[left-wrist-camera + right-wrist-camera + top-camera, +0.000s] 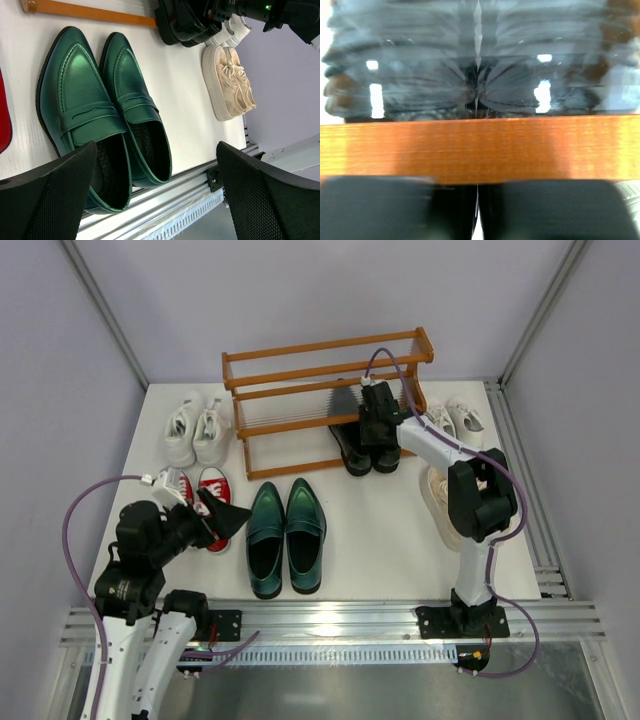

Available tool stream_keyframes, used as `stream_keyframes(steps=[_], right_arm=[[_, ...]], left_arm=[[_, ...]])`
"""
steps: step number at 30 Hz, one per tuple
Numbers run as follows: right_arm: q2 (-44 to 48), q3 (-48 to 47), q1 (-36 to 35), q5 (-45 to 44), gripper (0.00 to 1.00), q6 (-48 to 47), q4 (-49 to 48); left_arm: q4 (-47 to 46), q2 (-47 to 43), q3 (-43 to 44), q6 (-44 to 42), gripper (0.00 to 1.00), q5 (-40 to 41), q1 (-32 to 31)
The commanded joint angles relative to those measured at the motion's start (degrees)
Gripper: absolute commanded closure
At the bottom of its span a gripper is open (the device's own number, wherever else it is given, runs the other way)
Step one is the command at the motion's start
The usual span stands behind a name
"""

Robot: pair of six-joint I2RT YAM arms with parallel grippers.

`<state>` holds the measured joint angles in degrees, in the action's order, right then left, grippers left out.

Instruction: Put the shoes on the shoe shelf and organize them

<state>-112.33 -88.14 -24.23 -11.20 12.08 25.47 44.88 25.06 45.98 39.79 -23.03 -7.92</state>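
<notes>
The right wrist camera gives little: a blur of glossy black above an orange rail, and two dark masses along the bottom edge with only a sliver of light between them. I cannot tell whether those fingers are pinched on anything.

From above, the right gripper [372, 425] sits right over the black loafers [362, 450]. That pair lies at the foot of the shoe shelf [330, 365], one end under its lowest tier and the other out on the table [380, 540]. The gripper covers the middle of the pair. The right arm crosses the beige sneakers [230, 85] and hides much of them from overhead, though the left wrist camera shows them clearly. Behind them, near the shelf's right post, is a pair of white sneakers [455, 420].

The left gripper [225, 515] hangs over the near ends of the red sneakers [212, 483] and hides part of them. Its fingers [50, 195] are spread wide with nothing between them. The green loafers [285, 535] lie side by side just to its right, untouched. The other white sneakers [195, 428] rest left of the shelf.
</notes>
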Motion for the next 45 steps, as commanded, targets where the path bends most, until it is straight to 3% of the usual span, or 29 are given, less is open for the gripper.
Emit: stream_keyframes(steps=[1,5,8,15,20,24,29,35,38,39,42,45], right_arm=[[1.94,-7.05,0.32,-2.07,0.55,-0.92,-7.2],[5.89,-1.97,0.15,-3.12,0.28,0.22,-8.5],[9.67,1.56,-0.12,-4.09,0.21,0.49,-9.39],[18.01,7.97,-2.66,-8.3,0.19,3.12,-6.4],[29.0,17.03,-12.23,-12.26,0.15,5.23,-4.65],[34.89,23.17,-16.99,-13.23,0.12,12.43,-1.48],[43.42,33.02,-19.71,-15.51,0.11,21.56,1.4],[52.47,36.72,-21.12,-20.43,0.1,27.47,9.67],[54.59,36.81,-21.12,-21.84,0.1,29.05,13.1],[54.85,36.72,-21.12,-22.28,0.09,29.84,14.07],[55.2,36.28,-21.12,-24.74,0.04,31.34,17.41],[55.91,36.11,-21.12,-25.01,0.04,31.78,18.38]], left_arm=[[0.73,-0.89,2.63,-0.86,0.0,0.0,-0.25],[0.82,-1.33,2.36,-0.68,0.0,0.17,-0.25],[0.64,-1.33,2.1,-0.5,0.0,0.09,-0.25],[0.12,-1.06,1.92,-0.41,0.0,0.09,-0.25],[1.08,-1.07,1.92,-1.56,0.0,3.5,-0.16],[5.91,3.84,2.19,-2.87,0.0,7.38,-0.25],[6.62,10.62,-0.1,-2.97,0.05,1.75,-2.09],[4.96,11.06,-3.77,4.49,0.09,11.86,-12.36],[2.23,14.31,-7.2,10.47,0.12,20.8,-23.51],[1.53,15.53,-7.56,12.57,0.11,24.57,-31.63],[0.81,24.04,-5.74,19.08,0.08,38.73,-47.38],[1.18,32.84,-2.74,20.94,0.05,44.03,-51.49]])
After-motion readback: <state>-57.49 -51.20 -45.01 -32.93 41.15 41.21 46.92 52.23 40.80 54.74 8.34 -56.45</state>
